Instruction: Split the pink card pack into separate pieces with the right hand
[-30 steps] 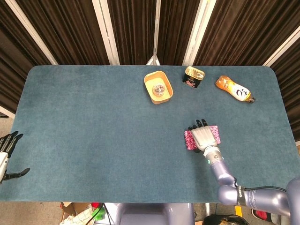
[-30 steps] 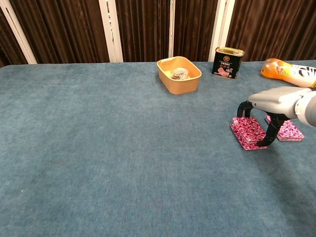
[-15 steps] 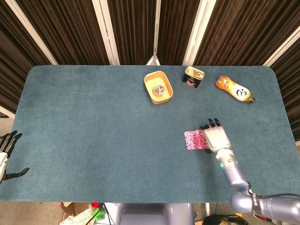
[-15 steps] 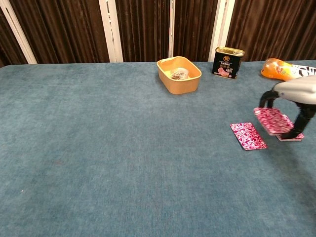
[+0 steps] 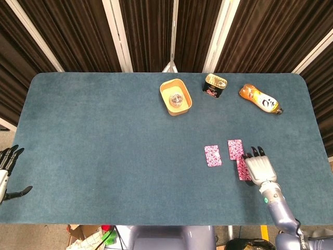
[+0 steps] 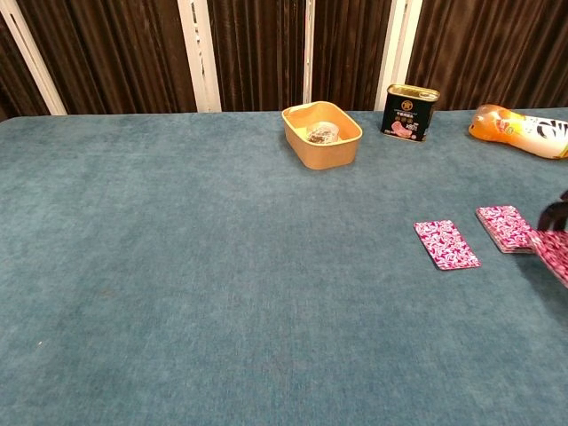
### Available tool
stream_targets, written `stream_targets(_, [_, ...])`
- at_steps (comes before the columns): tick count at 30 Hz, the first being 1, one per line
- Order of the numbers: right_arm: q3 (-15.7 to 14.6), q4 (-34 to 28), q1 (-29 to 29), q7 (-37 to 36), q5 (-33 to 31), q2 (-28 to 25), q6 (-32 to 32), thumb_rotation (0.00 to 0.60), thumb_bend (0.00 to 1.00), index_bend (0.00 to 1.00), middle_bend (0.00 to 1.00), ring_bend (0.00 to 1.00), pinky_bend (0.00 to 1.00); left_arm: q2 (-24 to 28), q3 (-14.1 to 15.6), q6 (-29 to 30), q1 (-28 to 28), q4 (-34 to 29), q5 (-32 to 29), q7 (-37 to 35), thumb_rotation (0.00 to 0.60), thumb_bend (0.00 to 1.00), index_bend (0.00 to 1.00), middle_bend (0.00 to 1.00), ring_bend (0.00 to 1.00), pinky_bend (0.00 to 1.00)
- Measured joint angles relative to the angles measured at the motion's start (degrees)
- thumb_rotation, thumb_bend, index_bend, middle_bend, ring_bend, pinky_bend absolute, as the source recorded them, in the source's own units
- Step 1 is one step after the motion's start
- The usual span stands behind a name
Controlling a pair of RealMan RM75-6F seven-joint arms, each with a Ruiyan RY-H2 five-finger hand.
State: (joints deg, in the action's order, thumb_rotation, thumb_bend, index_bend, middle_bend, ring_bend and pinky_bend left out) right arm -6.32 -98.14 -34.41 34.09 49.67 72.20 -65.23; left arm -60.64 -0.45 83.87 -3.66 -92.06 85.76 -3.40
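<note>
Two pink patterned card piles lie flat on the blue table: one to the left and a second just right of it. My right hand is right of and nearer than both, palm down, holding a third pink stack under its fingers. In the chest view only a dark fingertip and that stack show at the right edge. My left hand hangs off the table's left side, fingers spread, holding nothing.
At the back of the table stand a tan bowl with a small item inside, a dark tin can and an orange bottle lying on its side. The table's right edge runs well away from my right hand.
My right hand moved right and toward me with a stack of pink cards. It left one pile at the left, beside a second that was already there.
</note>
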Motion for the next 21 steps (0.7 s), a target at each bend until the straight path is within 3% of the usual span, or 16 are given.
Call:
stream_targets(5, [-0.2, 0.5, 1.2, -0.3, 1.0, 0.8, 0.0, 0.6, 0.25, 0.21, 0.25, 0.01, 0.0, 0.0, -0.1, 0.1, 0.1, 0.0, -0.1, -0.1, 0.6, 0.0, 0.0, 0.0, 0.0, 0.0])
stream_targets(7, [-0.2, 0.5, 1.5, -0.2, 1.3, 1.1, 0.0, 0.6, 0.25, 0.1, 0.16, 0.0, 0.0, 0.0, -0.1, 0.0, 0.1, 0.0, -0.1, 0.0, 0.6, 0.0, 0.0, 0.0, 0.0, 0.0])
stream_targets(10, [-0.2, 0.1, 1.8, 0.3, 1.8, 1.3, -0.1, 0.6, 0.25, 0.0, 0.04, 0.0, 0.0, 0.0, 0.0, -0.1, 0.0, -0.1, -0.1, 0.1, 0.6, 0.0, 0.0, 0.0, 0.0, 0.0])
stream_targets(21, [0.7, -1.9, 2.4, 3.2, 1.3, 0.9, -0.6, 0.6, 0.25, 0.0, 0.0, 0.0, 0.0, 0.1, -0.2, 0.0, 0.1, -0.1, -0.3, -0.1, 0.6, 0.0, 0.0, 0.0, 0.0, 0.0])
